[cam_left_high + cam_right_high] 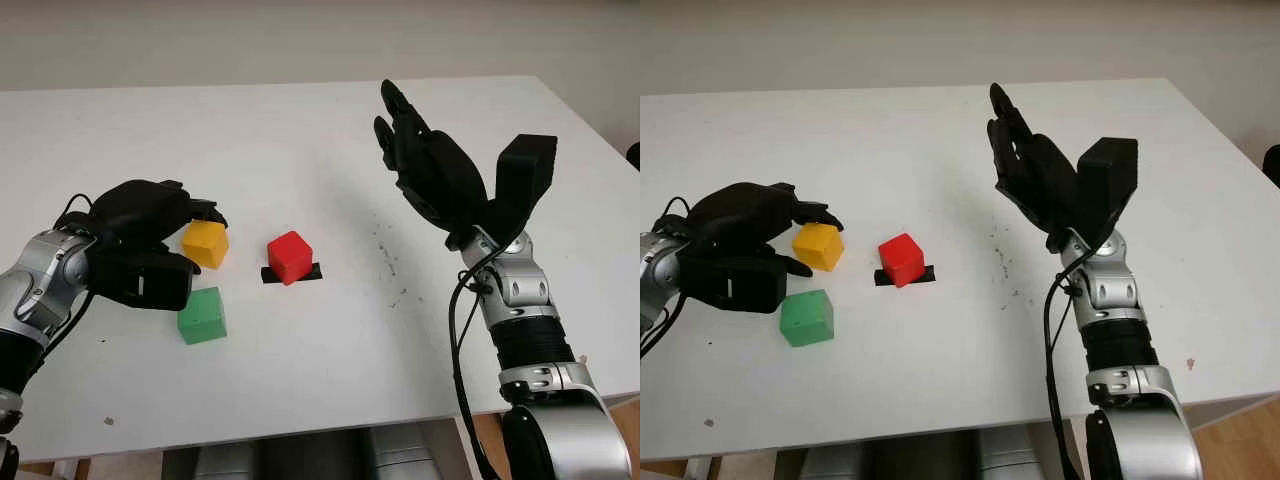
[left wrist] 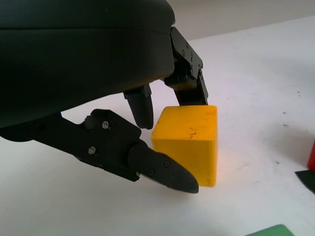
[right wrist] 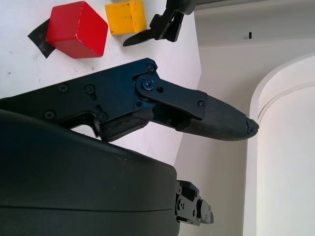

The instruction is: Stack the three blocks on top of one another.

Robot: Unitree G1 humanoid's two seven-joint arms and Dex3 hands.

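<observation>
Nothing stacked yet: left hand curls its fingers around the yellow block, not clearly gripping; red block and green block wait; right hand open, raised

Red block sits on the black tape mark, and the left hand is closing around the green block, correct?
Not quite. The red block is on the black tape mark, but the left hand is closing around the yellow block, as the left wrist view shows.

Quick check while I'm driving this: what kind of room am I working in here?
Probably a lab or test room, not a home. A plain white table against a bare wall carries only three coloured blocks, the red block sitting on a black tape mark.
</observation>
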